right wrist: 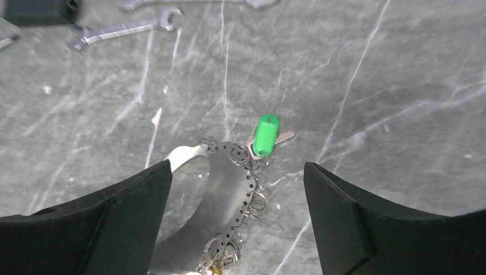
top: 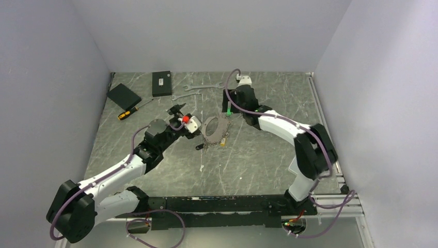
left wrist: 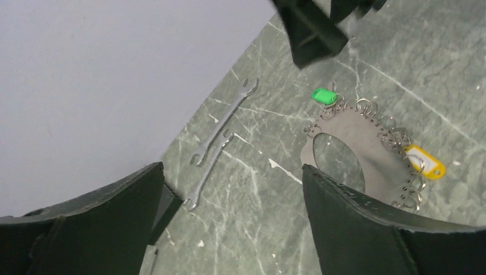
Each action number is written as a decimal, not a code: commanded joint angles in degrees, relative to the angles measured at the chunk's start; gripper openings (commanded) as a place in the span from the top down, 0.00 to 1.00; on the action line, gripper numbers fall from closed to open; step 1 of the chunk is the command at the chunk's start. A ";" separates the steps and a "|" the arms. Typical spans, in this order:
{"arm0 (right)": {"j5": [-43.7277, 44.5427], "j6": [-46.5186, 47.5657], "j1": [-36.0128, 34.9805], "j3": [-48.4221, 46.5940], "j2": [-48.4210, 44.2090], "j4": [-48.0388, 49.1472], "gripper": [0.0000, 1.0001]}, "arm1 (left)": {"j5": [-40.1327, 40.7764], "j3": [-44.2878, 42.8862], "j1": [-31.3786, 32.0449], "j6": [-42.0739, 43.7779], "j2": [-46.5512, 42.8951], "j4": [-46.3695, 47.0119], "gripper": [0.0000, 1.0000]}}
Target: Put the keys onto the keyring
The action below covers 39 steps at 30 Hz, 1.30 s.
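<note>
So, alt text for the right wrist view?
A small silvery key with a bright green plastic tag lies on the grey marbled table at the rim of a flat metal ring plate, between the open black fingers of the right claw.
</note>
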<state>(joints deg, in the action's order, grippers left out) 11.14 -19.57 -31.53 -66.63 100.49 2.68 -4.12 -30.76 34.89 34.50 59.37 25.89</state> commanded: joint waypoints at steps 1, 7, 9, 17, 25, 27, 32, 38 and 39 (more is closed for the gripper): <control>4.44 0.56 0.18 4.13 -8.91 0.69 0.10 | 3.95 -1.55 -0.15 -9.72 0.21 3.44 0.01; 4.31 -2.22 0.15 15.15 -22.63 5.41 0.08 | 8.41 -5.44 -0.18 -15.52 0.48 -2.86 0.01; 3.80 -4.06 0.17 21.36 -27.78 10.10 0.07 | 9.76 -5.17 -0.25 -16.14 0.40 -2.01 0.00; 2.04 -7.08 -1.12 32.09 -38.41 16.61 0.00 | 14.05 -7.72 -0.57 -12.46 1.36 -6.88 0.01; 0.03 -7.22 -2.06 31.59 -37.52 15.96 0.00 | 14.15 -9.24 -4.78 -13.44 1.56 -8.93 0.01; -1.32 -6.88 -2.08 31.48 -37.18 16.38 0.00 | 15.28 -8.85 -4.99 -12.62 2.28 -8.17 0.00; 3.91 -6.95 -3.88 32.93 -38.09 19.09 0.03 | 17.20 -9.39 -5.36 -14.47 3.67 -7.71 0.00; 9.49 -2.34 -10.53 31.33 -37.47 17.44 0.01 | 17.50 -10.28 -5.46 -15.76 4.65 -8.82 0.00; 8.48 -2.13 -10.57 31.30 -37.95 17.11 0.00 | 17.63 -10.59 -5.45 -16.12 4.77 -9.10 0.00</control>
<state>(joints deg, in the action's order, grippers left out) 17.15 -24.12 -40.97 -34.04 63.64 17.37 11.92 -38.17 29.71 20.64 63.75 15.90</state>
